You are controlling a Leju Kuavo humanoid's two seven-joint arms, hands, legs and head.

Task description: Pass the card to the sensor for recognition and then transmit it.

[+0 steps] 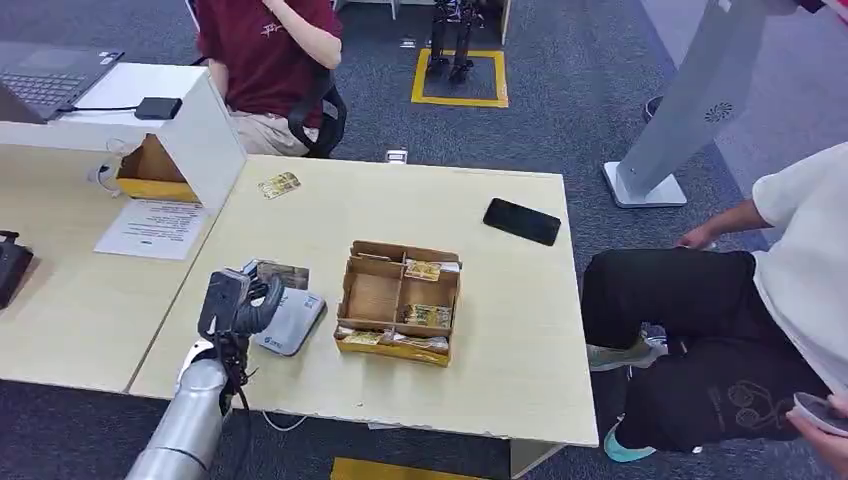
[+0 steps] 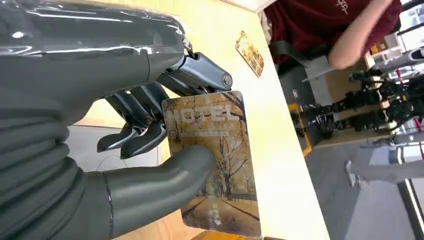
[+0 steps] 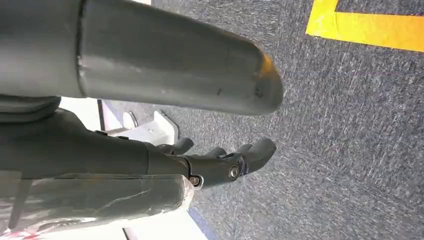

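Your left hand (image 1: 245,302) pinches hotel key card (image 2: 212,160) between thumb and fingers, grey card reader (image 1: 291,322) directly beneath. Your right hand (image 3: 220,162) hangs over carpet, fingers loosely spread, holding nothing.

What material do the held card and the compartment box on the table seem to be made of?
Card in the left hand: probably glossy plastic or coated card; smooth printed photo, stays flat in the grip.
Box: looks like matte brown cardboard, with thin folded walls.

Two people (image 1: 270,50), two phones (image 1: 521,221), two cardboard boxes (image 1: 400,300), one laptop (image 1: 45,85).
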